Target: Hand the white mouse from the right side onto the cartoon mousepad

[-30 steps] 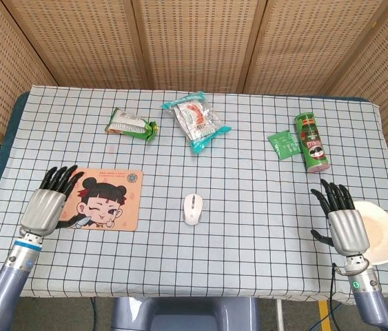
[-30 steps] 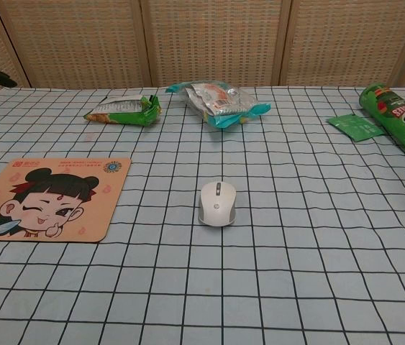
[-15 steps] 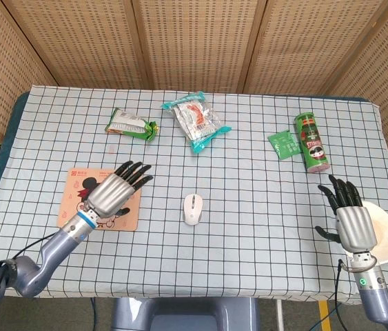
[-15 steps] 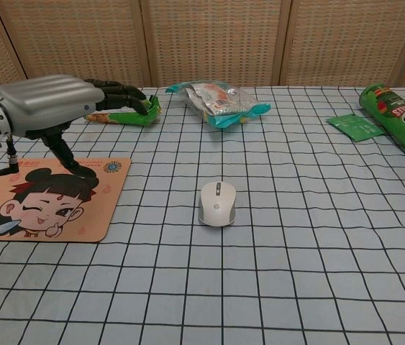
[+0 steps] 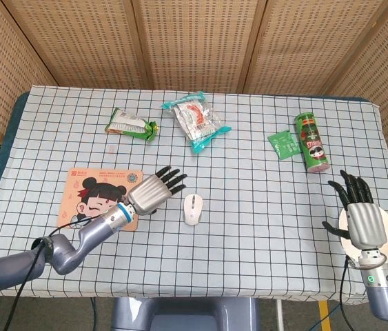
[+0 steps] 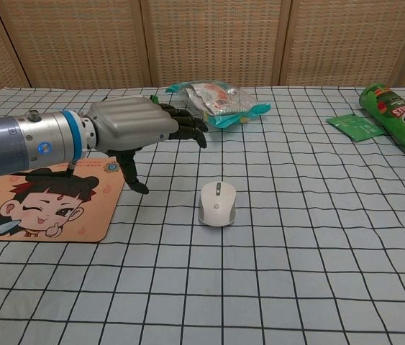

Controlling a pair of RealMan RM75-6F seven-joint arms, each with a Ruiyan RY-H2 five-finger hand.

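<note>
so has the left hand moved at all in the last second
Yes. In the head view the left hand has swept rightward from the cartoon mousepad's left edge, across it, to just left of the white mouse, open and not touching it.

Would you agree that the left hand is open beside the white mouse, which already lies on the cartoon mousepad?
Not quite: the white mouse lies on the checked tablecloth, to the right of the cartoon mousepad, not on it. The left hand is indeed open beside it, as the head view shows.
</note>
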